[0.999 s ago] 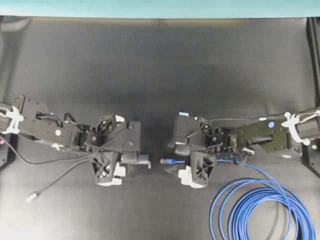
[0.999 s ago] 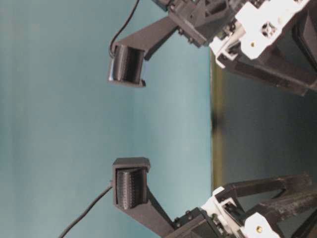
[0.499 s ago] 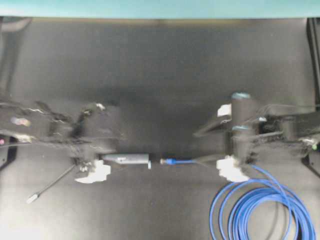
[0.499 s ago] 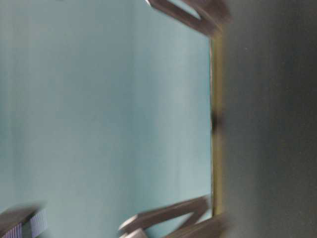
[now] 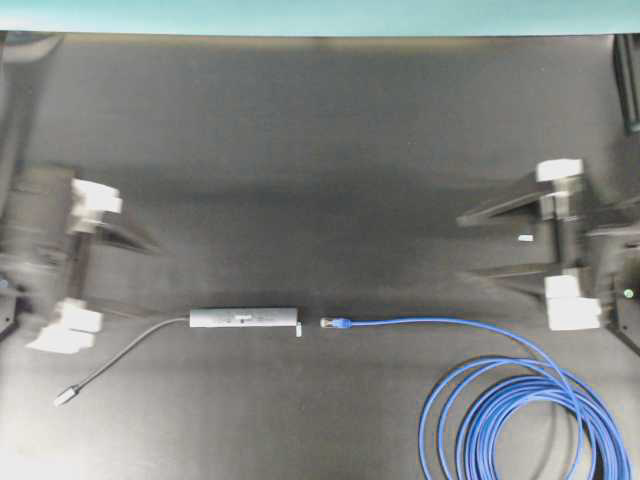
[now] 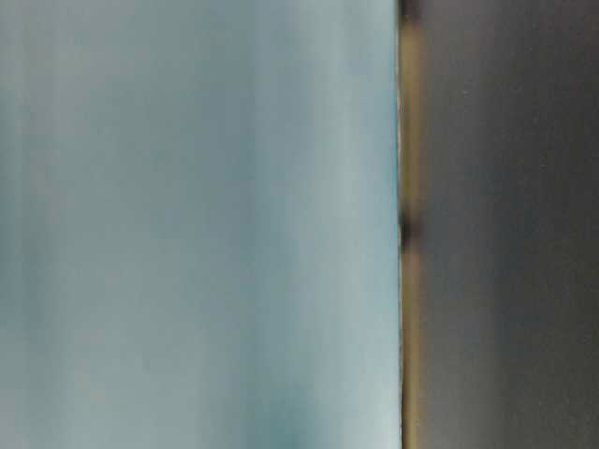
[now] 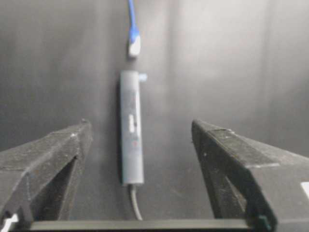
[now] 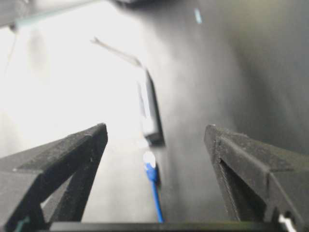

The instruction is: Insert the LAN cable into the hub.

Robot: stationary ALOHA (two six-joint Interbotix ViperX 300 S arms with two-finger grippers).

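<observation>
Dark matte counter (image 5: pixel 320 150) carries one hub (image 5: pixel 245 317) and one LAN cable (image 5: pixel 520 400), the plug (image 5: pixel 335 323) lying just beside the hub's white end, in line but seemingly not seated, though blur makes that hard to confirm. My left end effector (image 7: pixel 137 145) and right end effector (image 8: pixel 154 145) both stand wide open, holding nothing, well apart at the counter's sides. To finish well, I'd pin the hub with one, grip just behind the plug with the other and push straight along the shared axis.

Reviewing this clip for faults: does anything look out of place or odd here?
Yes. The LAN cable plug lies just short of the hub, with a gap between them, unplugged. The left gripper and right gripper are open and well away, holding nothing.
</observation>
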